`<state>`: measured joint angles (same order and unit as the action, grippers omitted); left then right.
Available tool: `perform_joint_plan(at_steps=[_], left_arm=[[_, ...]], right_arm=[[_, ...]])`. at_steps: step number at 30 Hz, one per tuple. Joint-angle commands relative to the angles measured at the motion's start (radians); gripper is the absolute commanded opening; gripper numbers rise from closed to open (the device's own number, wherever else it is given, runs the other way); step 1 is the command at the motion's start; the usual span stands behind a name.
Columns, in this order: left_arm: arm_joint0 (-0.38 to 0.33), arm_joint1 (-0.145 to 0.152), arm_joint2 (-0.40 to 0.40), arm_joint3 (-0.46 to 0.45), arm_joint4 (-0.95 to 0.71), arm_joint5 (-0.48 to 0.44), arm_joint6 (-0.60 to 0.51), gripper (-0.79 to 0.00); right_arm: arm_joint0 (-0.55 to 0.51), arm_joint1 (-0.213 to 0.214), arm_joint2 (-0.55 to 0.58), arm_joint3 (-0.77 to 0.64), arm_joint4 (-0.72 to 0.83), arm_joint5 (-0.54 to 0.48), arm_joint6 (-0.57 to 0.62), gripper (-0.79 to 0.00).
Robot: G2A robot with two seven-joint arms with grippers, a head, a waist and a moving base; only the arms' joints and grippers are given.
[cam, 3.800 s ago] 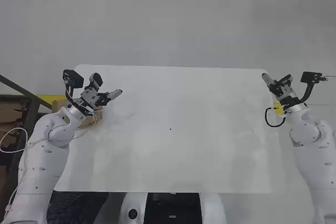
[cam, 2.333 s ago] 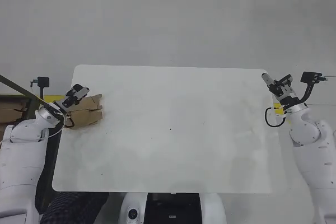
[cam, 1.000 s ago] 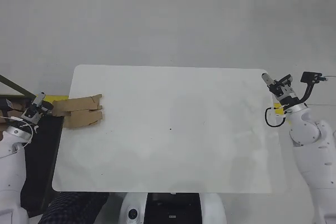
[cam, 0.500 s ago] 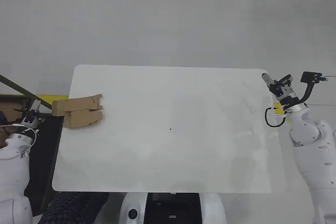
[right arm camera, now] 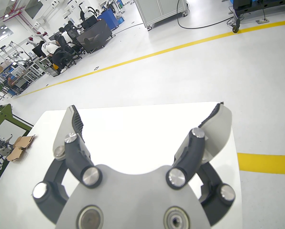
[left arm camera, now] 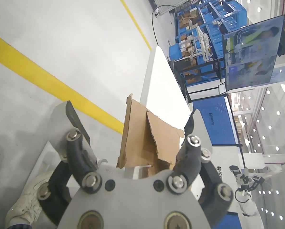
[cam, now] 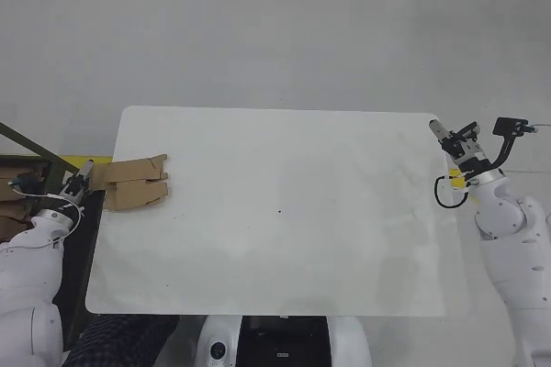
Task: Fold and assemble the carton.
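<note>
A flattened brown carton [cam: 134, 182] lies on the white table [cam: 285, 248] at its left edge, one end sticking out past the edge. My left gripper [cam: 81, 175] hangs just off that edge at the carton's overhanging end. In the left wrist view this gripper [left arm camera: 131, 110] is open, and the carton [left arm camera: 147, 141] stands edge-on between its spread fingers without touching them. My right gripper [cam: 444, 136] is over the table's far right corner. It is open [right arm camera: 146, 109] and holds nothing, and the carton [right arm camera: 20, 147] shows far across the table.
A stack of flat cardboard [cam: 5, 194] sits on a dark rack left of the table, close to my left arm. A yellow floor line [left arm camera: 49, 84] runs beyond the table's left side. The table's wide surface between the two arms is bare white.
My left arm left the carton, swung out past the table's left edge, and has now come back to the carton's overhanging end. The right arm has not moved.
</note>
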<state>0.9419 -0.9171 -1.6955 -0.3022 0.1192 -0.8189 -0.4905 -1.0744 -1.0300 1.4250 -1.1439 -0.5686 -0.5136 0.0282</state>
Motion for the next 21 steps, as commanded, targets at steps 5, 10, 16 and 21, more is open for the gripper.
perform_joint_plan(at_steps=[5, 10, 16, 21], left_arm=[[-0.009, 0.002, 0.006, 0.016, -0.008, -0.018, -0.047, -0.785], [-0.019, 0.003, 0.001, 0.023, -0.053, -0.025, -0.103, -0.785], [-0.039, 0.010, -0.033, 0.019, -0.173, -0.029, -0.220, -0.785], [-0.052, 0.026, -0.075, -0.005, -0.282, -0.031, -0.308, -0.785]], right_arm=[[0.000, 0.000, 0.000, 0.000, 0.000, 0.000, 0.000, 0.000], [0.000, 0.000, 0.000, 0.000, 0.000, 0.000, 0.000, 0.000], [0.000, 0.000, 0.000, 0.000, 0.000, 0.000, 0.000, 0.000], [0.000, 0.000, 0.000, 0.000, 0.000, 0.000, 0.000, 0.000]])
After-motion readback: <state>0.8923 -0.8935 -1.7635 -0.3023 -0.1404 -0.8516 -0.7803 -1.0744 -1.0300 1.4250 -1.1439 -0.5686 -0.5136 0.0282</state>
